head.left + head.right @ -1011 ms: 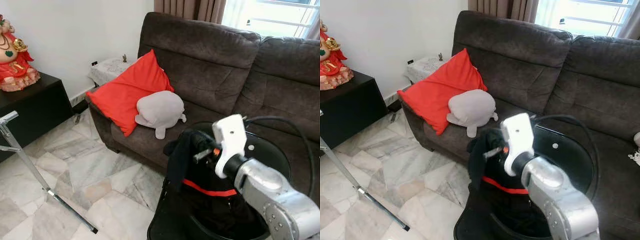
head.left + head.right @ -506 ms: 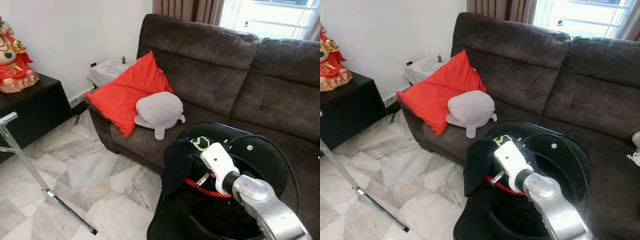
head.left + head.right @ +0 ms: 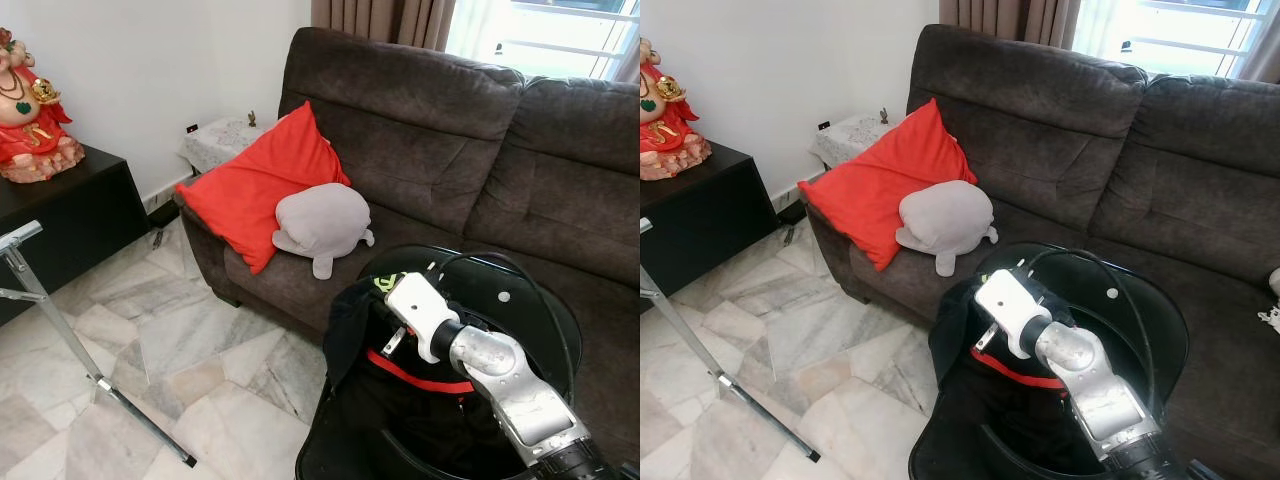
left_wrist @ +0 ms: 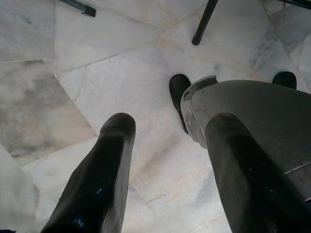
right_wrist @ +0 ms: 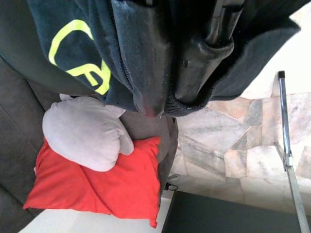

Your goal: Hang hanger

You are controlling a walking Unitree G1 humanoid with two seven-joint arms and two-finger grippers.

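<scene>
Two fingers of right gripper (image 5: 165, 82) clenched on dark garment (image 3: 352, 320), lower centre of frame, above black basket (image 3: 545, 300). Soft, light, floppy; hanger itself not discernible, so grip likely wants the stiff part. Left gripper (image 4: 165, 170) released, over marble floor (image 4: 97, 63).

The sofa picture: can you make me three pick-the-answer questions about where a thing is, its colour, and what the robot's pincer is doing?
1. Where does the grey plush toy lie?
A. on the floor
B. on the sofa, against the cushion
C. on the black cabinet

2. What colour is the cushion?
A. red
B. blue
C. yellow

3. What is the right pincer doing?
A. hanging empty
B. pressing the cushion
C. gripping dark clothing

Answers: 1 B, the toy rests on the seat touching the cushion. 2 A, it is bright red. 3 C, the right wrist view shows its fingers shut on dark fabric.
</scene>
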